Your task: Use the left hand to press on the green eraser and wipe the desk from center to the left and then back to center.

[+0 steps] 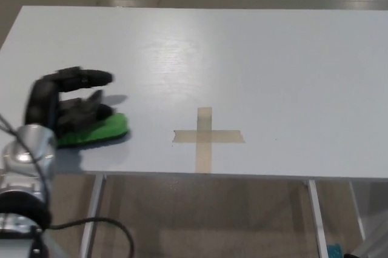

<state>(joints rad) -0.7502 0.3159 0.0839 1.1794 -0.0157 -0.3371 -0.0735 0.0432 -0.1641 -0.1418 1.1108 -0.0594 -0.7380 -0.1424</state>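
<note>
Nearest the camera, below the front edge of the bench (291, 58), the left arm's silver wrist section rises from the lower left with a black cable looping under it. The right robot hand is out of the picture.

Just past the front edge, toward the front-left corner, lies the green eraser (100, 129). It is flat on the white surface, near the front edge, apart from the left edge, and well to the left of the tape cross (205, 137) that marks the centre. The left robot hand (68, 108) sits on top of it, palm down: two fingers lie along its upper face and the thumb arches above, clear of the surface and casting a small shadow. This is no pinch around the sides; the hand bears down on the pad, a fitting hold for wiping, since pressure from above keeps the whole underside in contact while the arm slides it sideways.

The eraser's long axis runs roughly left to right, parallel to the front edge. Its rounded free end points right, toward the cross, and its other end is hidden under the palm. That lines the pad up with the wiping path, so it travels lengthwise rather than broadside.

With the pad left of centre and a bare strip between it and the cross, the stroke is probably somewhere in its rightward half, with the return to the cross not yet finished.

Farther back, the surface is plain white up to the far edge, with floor beyond.
</note>
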